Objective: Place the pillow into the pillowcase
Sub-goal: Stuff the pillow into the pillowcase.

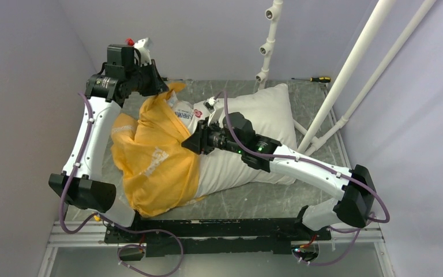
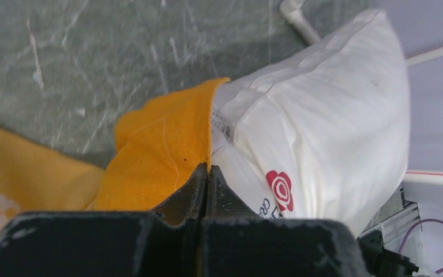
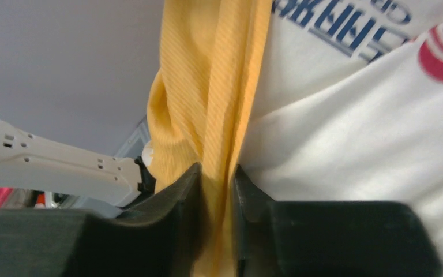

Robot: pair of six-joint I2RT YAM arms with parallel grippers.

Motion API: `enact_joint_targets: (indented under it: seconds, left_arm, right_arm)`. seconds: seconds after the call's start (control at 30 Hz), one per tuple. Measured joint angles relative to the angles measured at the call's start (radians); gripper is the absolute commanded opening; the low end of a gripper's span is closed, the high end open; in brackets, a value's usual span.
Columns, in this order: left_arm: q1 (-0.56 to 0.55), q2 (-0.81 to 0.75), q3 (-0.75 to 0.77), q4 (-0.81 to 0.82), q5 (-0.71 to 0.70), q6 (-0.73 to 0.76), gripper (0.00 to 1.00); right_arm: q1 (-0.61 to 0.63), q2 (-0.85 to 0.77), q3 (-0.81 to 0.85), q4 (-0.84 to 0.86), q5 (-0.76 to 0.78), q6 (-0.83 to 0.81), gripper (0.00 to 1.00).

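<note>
The white pillow (image 1: pixel 265 109) lies across the grey table, its left end inside the orange-yellow pillowcase (image 1: pixel 156 156). My left gripper (image 1: pixel 164 86) is at the case's far top corner. In the left wrist view the left gripper (image 2: pixel 208 167) is shut on the orange hem of the pillowcase (image 2: pixel 161 144), right beside the pillow (image 2: pixel 323 115). My right gripper (image 1: pixel 187 141) is at the case's mouth on top of the pillow. In the right wrist view the right gripper (image 3: pixel 216 167) is slightly open, with a fold of the pillowcase (image 3: pixel 213 86) hanging loose between its fingers, against the pillow (image 3: pixel 352 144).
A screwdriver (image 1: pixel 317 79) lies at the back right of the grey mat (image 1: pixel 265 199). White pipes (image 1: pixel 352 63) slant up on the right, and a pipe with fittings (image 1: pixel 268 40) stands behind the pillow. Walls close in on the left and right.
</note>
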Motion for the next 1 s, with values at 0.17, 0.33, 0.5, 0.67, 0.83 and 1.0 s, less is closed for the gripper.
enact_joint_targets:
  seconds: [0.17,0.33,0.5,0.67,0.83,1.0]
  left_arm:
    - [0.011,0.019,0.016,0.108,0.073,0.0,0.0]
    - [0.013,0.026,0.011,0.179,0.132,0.018,0.0]
    - [0.013,-0.011,-0.063,0.277,0.22,0.036,0.0]
    - [0.015,-0.047,-0.126,0.333,0.266,0.078,0.0]
    - [0.015,-0.068,-0.186,0.407,0.282,0.101,0.0]
    - [0.015,-0.096,-0.269,0.505,0.295,0.1,0.0]
  right_arm:
    - [0.0,-0.006,0.002,-0.01,0.013,-0.023,0.9]
    - [-0.036,-0.082,0.002,-0.036,0.066,-0.063,0.92]
    - [-0.253,-0.14,0.047,-0.048,0.051,-0.084,0.95]
    - [-0.375,-0.032,0.223,-0.13,0.031,-0.139,0.96]
    - [-0.375,0.138,0.307,-0.122,-0.119,-0.165,0.67]
    - [-0.357,0.355,0.34,-0.019,-0.331,-0.083,0.61]
